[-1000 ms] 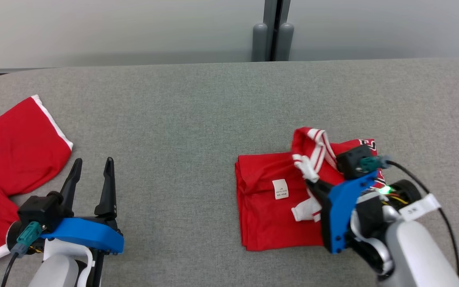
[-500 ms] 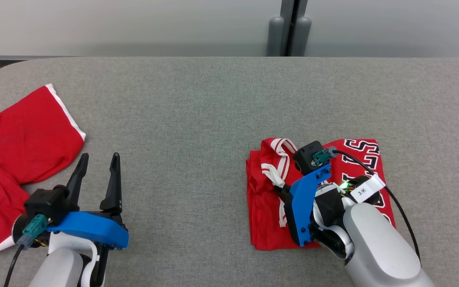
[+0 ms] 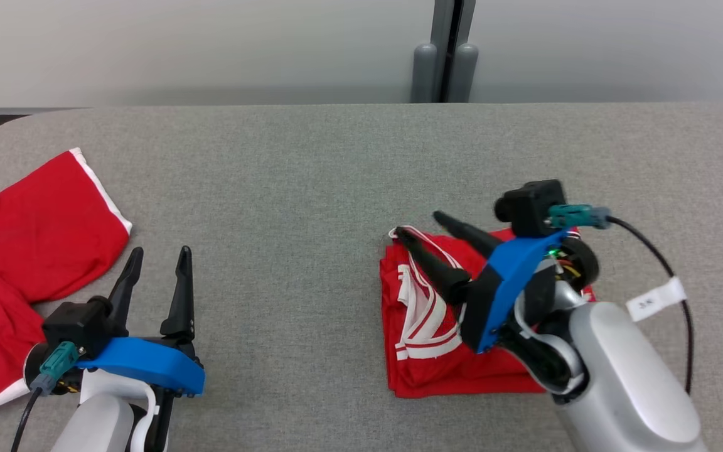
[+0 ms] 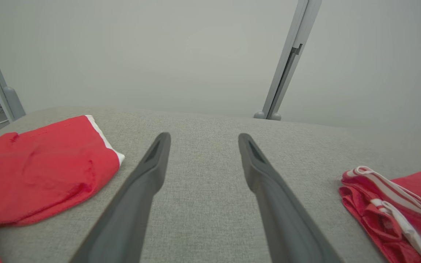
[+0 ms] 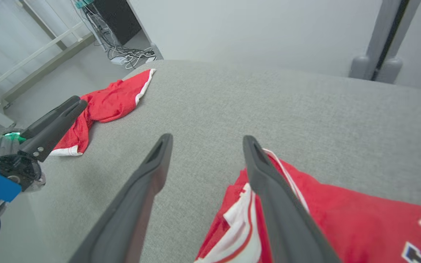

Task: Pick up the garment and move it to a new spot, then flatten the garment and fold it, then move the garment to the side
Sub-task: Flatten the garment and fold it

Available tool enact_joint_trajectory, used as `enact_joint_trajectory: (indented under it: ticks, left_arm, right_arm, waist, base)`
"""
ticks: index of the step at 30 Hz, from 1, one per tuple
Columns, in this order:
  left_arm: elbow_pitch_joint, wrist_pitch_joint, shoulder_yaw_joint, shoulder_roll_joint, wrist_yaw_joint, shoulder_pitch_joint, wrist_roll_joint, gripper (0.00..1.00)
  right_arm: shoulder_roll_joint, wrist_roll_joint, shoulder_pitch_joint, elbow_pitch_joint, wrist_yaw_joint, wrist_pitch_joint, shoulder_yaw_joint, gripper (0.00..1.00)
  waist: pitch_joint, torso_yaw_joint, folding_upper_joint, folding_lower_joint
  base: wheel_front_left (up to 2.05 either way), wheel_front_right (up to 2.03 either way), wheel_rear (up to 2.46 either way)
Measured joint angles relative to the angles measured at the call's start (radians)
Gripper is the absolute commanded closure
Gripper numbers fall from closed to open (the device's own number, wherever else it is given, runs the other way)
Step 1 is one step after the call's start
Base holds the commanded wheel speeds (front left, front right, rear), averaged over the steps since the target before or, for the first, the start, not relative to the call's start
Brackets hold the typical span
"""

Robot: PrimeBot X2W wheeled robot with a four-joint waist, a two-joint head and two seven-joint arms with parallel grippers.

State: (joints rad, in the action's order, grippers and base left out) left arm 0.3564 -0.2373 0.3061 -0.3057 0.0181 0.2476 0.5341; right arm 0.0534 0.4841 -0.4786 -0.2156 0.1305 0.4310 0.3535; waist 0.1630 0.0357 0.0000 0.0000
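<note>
The right tool (image 3: 420,226) stands wide open with nothing between its two dark fingers, angled left over the far left corner of the folded red garment with white striped trim (image 3: 437,373). Whether a finger touches the cloth cannot be told. The garment lies on the right half of the grey fabric-covered surface (image 3: 305,182), its right part hidden under the pale right forearm (image 3: 619,370). The left tool (image 3: 160,251), equally wide and empty, sits at the near left. Just left of it lies a rumpled red cloth with a white hem (image 3: 35,232), well apart from the folded one. A grey twin post (image 3: 444,69) stands beyond the far edge.
</note>
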Motion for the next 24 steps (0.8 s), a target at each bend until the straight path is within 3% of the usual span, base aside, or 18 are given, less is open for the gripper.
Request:
enact_joint_trajectory:
  ticks: [8,15,17,18,24]
  left_arm:
    - [-0.009,-0.009,-0.014,-0.007,-0.005,-0.02,0.01,0.0]
    - [-0.024,-0.012,-0.029,-0.01,-0.012,-0.035,0.011,0.0]
    - [-0.029,-0.013,-0.03,-0.012,-0.013,-0.035,0.013,0.0]
    - [-0.031,-0.013,-0.03,-0.012,-0.015,-0.035,0.013,0.0]
    - [-0.047,-0.007,-0.022,-0.013,-0.019,-0.033,0.013,0.0]
  right_arm:
    - [0.083,-0.203,0.178,0.195,0.0,-0.146,-0.248,0.0]
    - [0.053,-0.361,0.311,0.129,0.0,-0.318,-0.334,0.0]
    - [0.03,-0.388,0.311,0.072,0.0,-0.369,-0.323,0.83]
    - [0.022,-0.403,0.31,0.035,0.0,-0.382,-0.305,1.0]
    - [-0.001,-0.432,0.219,-0.188,0.0,-0.443,-0.207,1.0]
  waist:
    - [-0.025,-0.03,0.0,0.0]
    - [-0.016,-0.049,0.0,0.0]
    - [-0.01,-0.05,0.0,0.0]
    - [-0.008,-0.051,0.0,0.0]
    - [0.009,-0.041,0.0,0.0]
  base:
    - [0.0,0.0,0.0]
    - [0.0,0.0,0.0]
    - [0.0,0.0,0.0]
    - [0.0,0.0,0.0]
    - [0.0,0.0,0.0]
